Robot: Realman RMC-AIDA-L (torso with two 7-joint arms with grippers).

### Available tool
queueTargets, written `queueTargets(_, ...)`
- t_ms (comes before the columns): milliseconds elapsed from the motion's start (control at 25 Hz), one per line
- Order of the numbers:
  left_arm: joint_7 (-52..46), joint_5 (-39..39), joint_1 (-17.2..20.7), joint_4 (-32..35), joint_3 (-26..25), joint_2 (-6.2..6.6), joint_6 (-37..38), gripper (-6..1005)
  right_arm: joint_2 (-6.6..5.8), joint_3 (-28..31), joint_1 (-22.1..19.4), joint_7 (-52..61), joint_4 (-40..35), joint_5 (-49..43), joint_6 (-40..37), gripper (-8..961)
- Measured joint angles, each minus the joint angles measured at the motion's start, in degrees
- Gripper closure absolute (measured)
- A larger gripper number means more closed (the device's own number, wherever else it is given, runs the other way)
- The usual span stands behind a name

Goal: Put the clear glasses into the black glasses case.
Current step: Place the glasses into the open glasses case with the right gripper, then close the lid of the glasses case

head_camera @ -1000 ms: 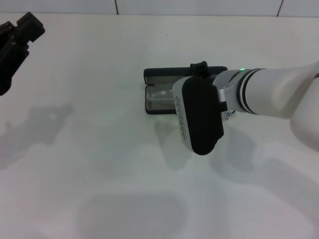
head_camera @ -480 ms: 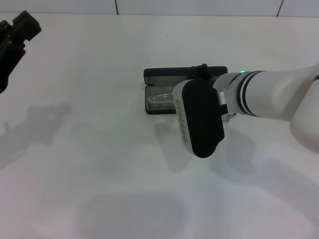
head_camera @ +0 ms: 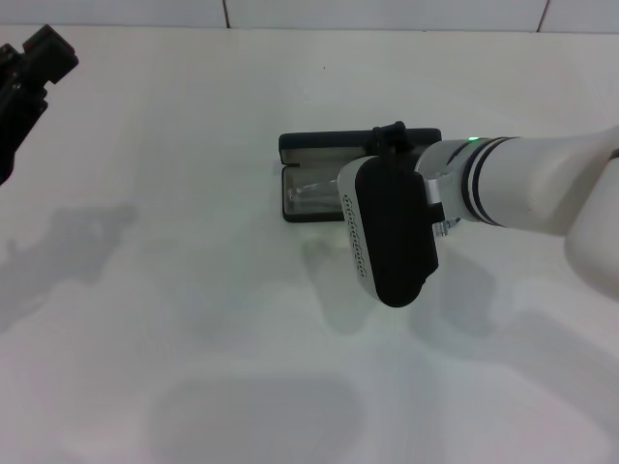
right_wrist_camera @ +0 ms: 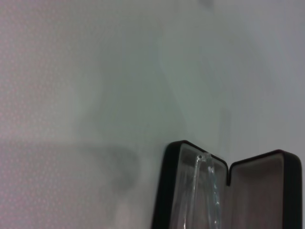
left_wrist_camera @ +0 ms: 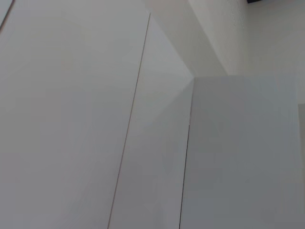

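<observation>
The black glasses case (head_camera: 308, 172) lies open just past the centre of the white surface (head_camera: 193, 290), the clear glasses (right_wrist_camera: 206, 191) resting inside its base. The right claw (head_camera: 392, 135) hovers over the case's 3 o'clock end, its grip impossible to judge. The left claw (head_camera: 29, 77) sits parked at 10 o'clock, likewise unreadable.

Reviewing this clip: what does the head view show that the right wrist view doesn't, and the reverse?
Only the head view shows the right arm's wrist housing hanging over the case's right part, and the left gripper raised at the table's far left edge. Only the right wrist view shows the case interior up close, with the clear glasses lying in the base half beside the lid's lining. Both show the black glasses case open on the white table.
</observation>
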Motion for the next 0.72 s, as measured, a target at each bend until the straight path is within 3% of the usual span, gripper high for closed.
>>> queueTargets(520,0.0,-0.1,0.0,0.2,0.0,0.00,0.7,931,0.00,0.5,-6.3,-0.3,-8.9,-0.1,-3.4,704)
queueTargets(720,0.0,0.2,-0.4,0.4,0.2,0.00,0.8,931,-0.02,1.9,-12.3,-0.2,-15.4,1.5,-2.4,698)
